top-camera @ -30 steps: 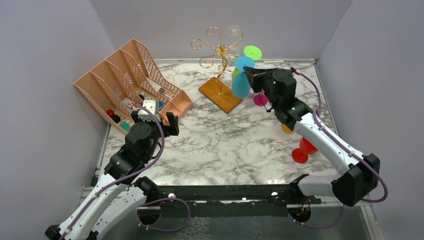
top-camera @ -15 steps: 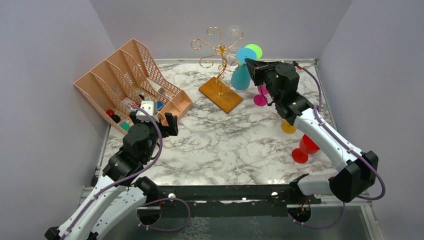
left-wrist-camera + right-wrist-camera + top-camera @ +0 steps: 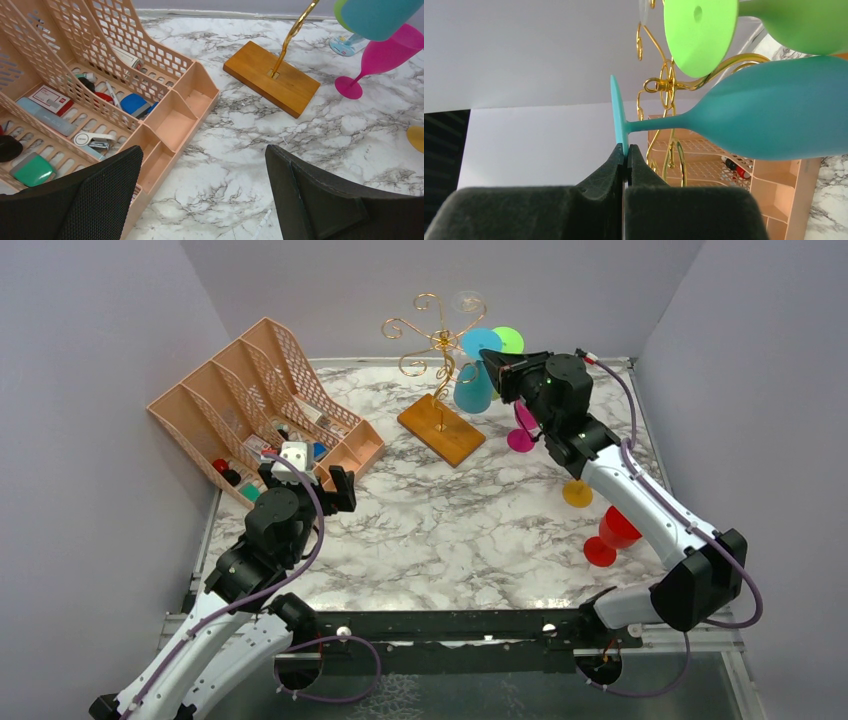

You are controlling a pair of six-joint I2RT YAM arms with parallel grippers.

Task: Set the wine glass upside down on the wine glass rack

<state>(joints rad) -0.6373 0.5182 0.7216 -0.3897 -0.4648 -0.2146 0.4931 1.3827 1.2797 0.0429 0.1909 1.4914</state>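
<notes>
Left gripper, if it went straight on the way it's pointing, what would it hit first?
Probably the back wall; the left gripper points almost level, jaws open. The rack base lies lower down, though depth is unclear.

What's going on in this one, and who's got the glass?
The right gripper is shut on the foot of a teal wine glass. It holds the glass bowl-down beside the scroll arms of the gold wine glass rack, not yet released. A green wine glass appears to hang on the rack already. The left gripper is open and empty, near the peach mesh organiser.
</notes>
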